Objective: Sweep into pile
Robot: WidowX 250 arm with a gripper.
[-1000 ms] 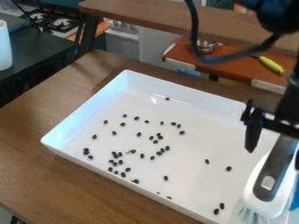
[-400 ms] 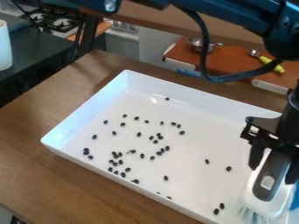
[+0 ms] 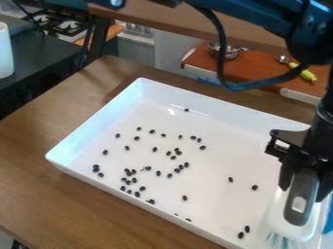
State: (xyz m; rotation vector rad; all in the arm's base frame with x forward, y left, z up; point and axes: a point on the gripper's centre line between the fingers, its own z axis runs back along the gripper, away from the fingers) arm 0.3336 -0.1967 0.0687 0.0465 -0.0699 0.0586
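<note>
Camera view: at the tray's (image 3: 209,98) right edge the gripper (image 3: 303,192) pinches the brush (image 3: 302,187) by its handle, while black beans (image 3: 255,187) lie scattered, mostly toward the left.

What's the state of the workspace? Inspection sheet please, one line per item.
Surface: wooden table, white tray on it.
Job's things: black pieces scattered across the tray, densest towards its near-left part, not in one pile; brush at the near-right corner, bristles down.
Clutter: blue item at the right edge of view, partly cut off.
Gripper: at the brush's handle.
Cables: one cable loops below the arm.
Surroundings: stove, metal pot on a reddish board, white cylinder.
</note>
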